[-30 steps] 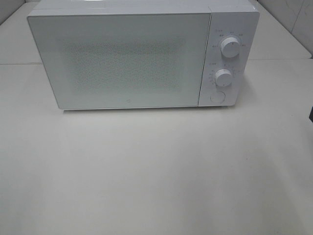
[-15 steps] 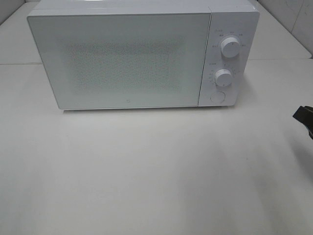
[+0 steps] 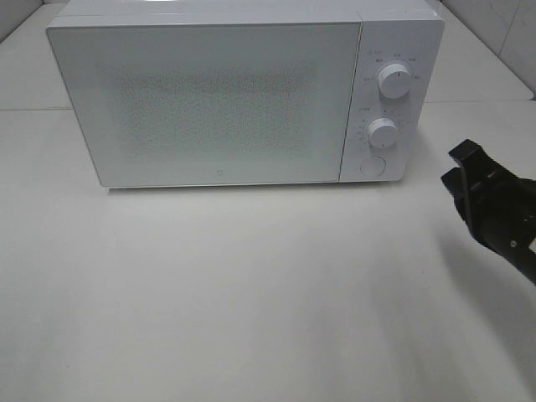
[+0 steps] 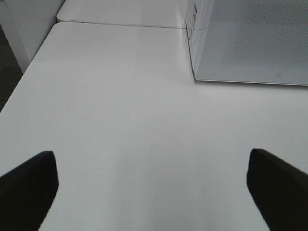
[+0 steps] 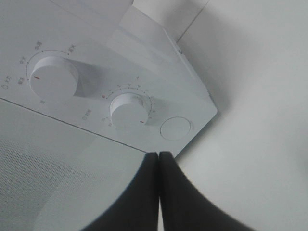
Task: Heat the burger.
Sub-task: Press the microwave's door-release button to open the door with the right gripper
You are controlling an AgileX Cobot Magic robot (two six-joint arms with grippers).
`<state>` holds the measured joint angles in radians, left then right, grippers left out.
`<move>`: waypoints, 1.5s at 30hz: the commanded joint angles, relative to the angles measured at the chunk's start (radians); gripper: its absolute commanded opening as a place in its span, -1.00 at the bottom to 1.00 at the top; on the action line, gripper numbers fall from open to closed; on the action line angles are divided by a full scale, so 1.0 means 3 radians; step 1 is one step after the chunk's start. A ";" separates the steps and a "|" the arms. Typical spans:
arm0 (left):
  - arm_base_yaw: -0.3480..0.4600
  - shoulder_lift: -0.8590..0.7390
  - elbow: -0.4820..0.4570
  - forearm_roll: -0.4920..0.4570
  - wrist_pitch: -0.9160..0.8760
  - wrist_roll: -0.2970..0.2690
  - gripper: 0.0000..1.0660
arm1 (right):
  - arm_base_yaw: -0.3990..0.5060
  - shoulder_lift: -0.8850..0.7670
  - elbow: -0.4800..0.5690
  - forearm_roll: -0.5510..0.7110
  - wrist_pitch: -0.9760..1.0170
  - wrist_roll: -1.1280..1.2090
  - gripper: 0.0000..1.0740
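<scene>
The burger is out of view. A white microwave (image 3: 209, 100) stands at the back of the table with its door (image 3: 201, 105) closed. On its right-hand panel are an upper knob (image 3: 394, 79), a lower knob (image 3: 382, 132) and a round button (image 3: 372, 166). My right gripper (image 3: 456, 165) is shut and empty, hovering to the right of the panel, level with the button. In the right wrist view its closed fingertips (image 5: 159, 155) point at the panel just below the button (image 5: 175, 128). My left gripper (image 4: 151, 159) is open and empty over bare table, left of the microwave (image 4: 250, 43).
The white table (image 3: 251, 293) stretches in front of the microwave. A seam (image 3: 33, 109) between table sections runs behind the microwave's front. The table's left edge (image 4: 29, 72) drops to a dark floor.
My right arm has come in from the right edge of the exterior view and moved left toward the microwave's control panel. The microwave has not moved.
</scene>
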<state>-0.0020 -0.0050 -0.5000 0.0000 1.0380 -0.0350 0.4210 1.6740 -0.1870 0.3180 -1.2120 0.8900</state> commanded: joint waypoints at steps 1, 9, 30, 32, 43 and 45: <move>0.0007 -0.0050 0.0007 0.0020 -0.0010 -0.0010 0.89 | 0.0163 0.0153 -0.0180 0.0063 -0.0133 0.0303 -1.00; 0.0007 -0.0050 0.0007 0.0020 -0.0010 -0.0010 0.89 | 0.0197 0.0593 -0.0607 -0.0097 0.0113 0.1283 -1.00; 0.0007 -0.0050 0.0007 0.0020 -0.0010 -0.0010 0.89 | 0.0033 0.1260 -0.1390 0.0023 0.0487 0.1760 -1.00; 0.0007 -0.0050 0.0007 0.0020 -0.0010 -0.0007 0.89 | 0.0003 0.1263 -0.1417 -0.0010 0.0497 0.1763 -1.00; 0.0007 -0.0050 0.0007 0.0020 -0.0010 -0.0010 0.89 | -0.0213 0.1410 -0.1617 -0.0423 0.0637 0.1987 -1.00; 0.0007 -0.0050 0.0007 0.0020 -0.0010 -0.0010 0.89 | -0.0213 0.1440 -0.1660 -0.0453 0.0633 0.2020 -1.00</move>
<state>-0.0020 -0.0050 -0.5000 0.0000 1.0380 -0.0350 0.3610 2.1030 -0.6690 0.2060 -1.0230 1.4810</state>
